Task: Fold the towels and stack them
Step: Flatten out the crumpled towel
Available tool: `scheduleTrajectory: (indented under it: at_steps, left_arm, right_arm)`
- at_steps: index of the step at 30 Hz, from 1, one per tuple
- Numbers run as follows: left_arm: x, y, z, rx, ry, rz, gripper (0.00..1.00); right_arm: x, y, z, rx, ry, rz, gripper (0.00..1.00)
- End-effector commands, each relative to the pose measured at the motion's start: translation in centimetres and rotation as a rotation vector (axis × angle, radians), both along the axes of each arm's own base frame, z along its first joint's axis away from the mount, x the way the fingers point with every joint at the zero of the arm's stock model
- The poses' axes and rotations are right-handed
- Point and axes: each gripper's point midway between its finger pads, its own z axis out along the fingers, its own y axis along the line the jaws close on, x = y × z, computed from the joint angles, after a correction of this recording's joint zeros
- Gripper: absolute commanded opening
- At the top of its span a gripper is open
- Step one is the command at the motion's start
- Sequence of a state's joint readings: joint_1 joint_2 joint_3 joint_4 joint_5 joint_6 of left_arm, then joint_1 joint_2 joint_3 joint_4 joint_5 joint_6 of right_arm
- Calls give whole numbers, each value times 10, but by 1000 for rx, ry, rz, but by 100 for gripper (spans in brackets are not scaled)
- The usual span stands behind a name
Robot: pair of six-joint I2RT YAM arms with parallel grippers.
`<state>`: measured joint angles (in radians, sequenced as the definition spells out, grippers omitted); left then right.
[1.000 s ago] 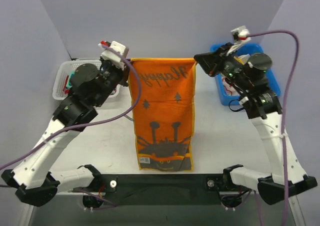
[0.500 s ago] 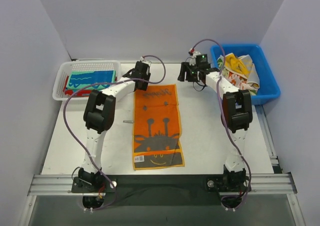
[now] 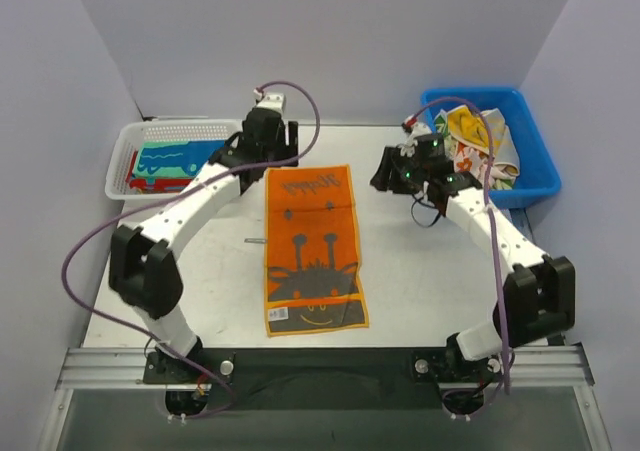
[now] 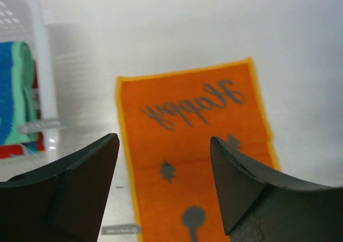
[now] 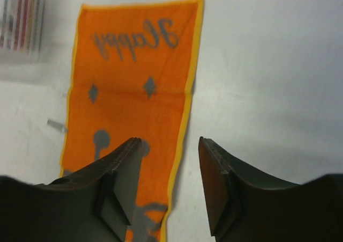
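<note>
An orange towel (image 3: 310, 251) with a yellow border, grey "Happy" lettering and a grey figure lies flat and unfolded on the table, long side running away from me. My left gripper (image 3: 272, 153) hovers open above its far left corner, nothing between the fingers; the left wrist view shows the towel (image 4: 198, 156) below the gripper (image 4: 163, 140). My right gripper (image 3: 388, 176) is open just right of the far right corner; its wrist view has the towel's (image 5: 134, 92) right edge under the gripper (image 5: 169, 141). Folded teal and red towels (image 3: 180, 158) lie in the basket. Crumpled towels (image 3: 478, 136) fill the bin.
A white mesh basket (image 3: 120, 166) stands at the far left and a blue plastic bin (image 3: 530, 189) at the far right. A small grey strip (image 3: 255, 240) lies on the table left of the orange towel. Walls close in the back and sides.
A second ago both grippers held the orange towel up by its far corners. They have laid it flat, opened and drawn back from the corners.
</note>
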<state>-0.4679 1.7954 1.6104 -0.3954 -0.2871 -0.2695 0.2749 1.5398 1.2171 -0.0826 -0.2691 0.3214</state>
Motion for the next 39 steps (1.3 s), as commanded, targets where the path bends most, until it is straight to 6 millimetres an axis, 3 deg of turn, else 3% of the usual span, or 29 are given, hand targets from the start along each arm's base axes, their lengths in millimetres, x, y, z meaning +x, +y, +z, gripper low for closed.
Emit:
scheduleTrajectory:
  at_steps: [1, 3, 5, 7, 8, 11, 14, 18, 25, 33, 39]
  left_arm:
    - [-88, -54, -37, -101, 159, -128, 78]
    - [-120, -68, -44, -119, 187, -185, 77]
    - [-156, -76, -79, -104, 270, -213, 75]
    - [-175, -76, -103, -97, 332, -212, 73]
    - [-190, -74, -122, -73, 377, -217, 73]
    - [-205, -68, -139, -64, 417, -194, 72]
    - [-215, -64, -153, -64, 454, -188, 72]
    - [-227, -61, -169, -64, 512, -180, 72]
    - [-241, -51, -186, -56, 571, -153, 72]
    - [-245, -47, -198, -53, 613, -122, 72]
    - [-246, -46, -199, -59, 629, -111, 72]
  right_arm:
    - [-87, 22, -45, 0, 225, 102, 44]
    - [-129, 24, -58, -34, 265, 176, 36]
    - [-169, 31, -66, -73, 315, 251, 24]
    - [-205, 30, -84, -120, 372, 299, 14]
    - [-216, 31, -89, -132, 385, 320, 11]
    - [-247, 36, -107, -171, 437, 397, 8]
    - [-264, 47, -117, -202, 475, 474, 6]
    - [-272, 55, -128, -244, 517, 545, 6]
    - [-277, 51, -163, -329, 624, 566, 4]
    - [-304, 14, -177, -416, 759, 468, 1]
    - [-326, -8, -173, -463, 865, 375, 1]
